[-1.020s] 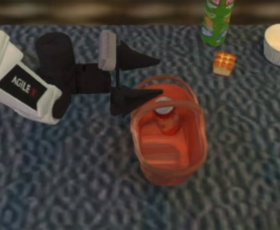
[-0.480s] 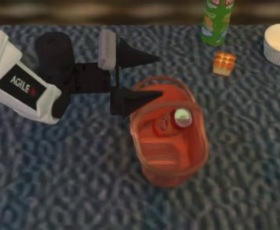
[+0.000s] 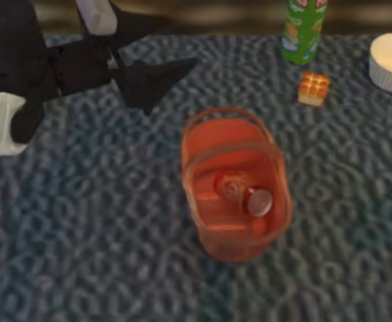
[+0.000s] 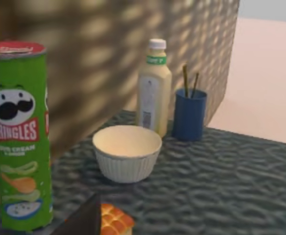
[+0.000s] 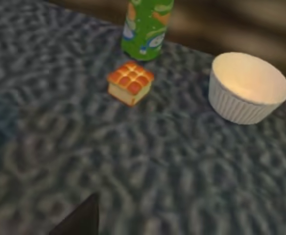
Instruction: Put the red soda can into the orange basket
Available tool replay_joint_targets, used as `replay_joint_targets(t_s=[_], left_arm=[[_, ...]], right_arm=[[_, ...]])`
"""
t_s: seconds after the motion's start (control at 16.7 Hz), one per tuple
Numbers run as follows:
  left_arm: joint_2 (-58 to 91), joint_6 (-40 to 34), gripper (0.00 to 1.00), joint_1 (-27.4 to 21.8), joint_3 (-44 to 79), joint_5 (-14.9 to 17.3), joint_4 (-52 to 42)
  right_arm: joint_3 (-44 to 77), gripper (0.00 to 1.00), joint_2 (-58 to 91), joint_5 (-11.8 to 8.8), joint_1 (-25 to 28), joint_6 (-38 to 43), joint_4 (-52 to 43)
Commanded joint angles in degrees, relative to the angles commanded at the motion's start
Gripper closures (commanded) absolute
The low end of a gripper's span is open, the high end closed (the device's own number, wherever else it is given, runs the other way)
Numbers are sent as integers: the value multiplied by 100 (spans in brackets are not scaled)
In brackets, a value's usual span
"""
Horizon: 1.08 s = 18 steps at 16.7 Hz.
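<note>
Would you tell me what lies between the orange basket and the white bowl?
In the top view, the small bread cube sits between the orange basket and white bowl.

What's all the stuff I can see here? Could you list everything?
Small red soda can: one, red, lying tipped inside the basket.
Oval orange plastic basket: one, orange, table middle.
Tall green crisp tube: one, green, far edge.
Small bread cube: one, golden orange, near the tube.
White ribbed bowl: one, white, far right.
Cream sauce bottle: one, beyond the bowl.
Blue cup: one, holding sticks, beside the bottle.
Left hand: black, open, far left, away from the basket.
</note>
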Motion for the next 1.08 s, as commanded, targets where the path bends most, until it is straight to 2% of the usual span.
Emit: replay_joint_targets(t_s=[0.42,0.78,0.96,1.08], left_arm=[[-4116,-308,0,658,-1968,-2196,-2027],[-7926,-197,0,1120,-3953,-4102,-3826],[-9417,-38,0,1274,-4782,-4889,-4508],[-10134,67,0,1344,-5193,-5291,-4827]], right_arm=[[4059,0,4242,8,1236,-1848,-2735],[7583,0,7908,15,2262,-3377,-4957],[8929,0,9222,23,2649,-3954,-5784],[9589,0,9877,29,2846,-4248,-6202]])
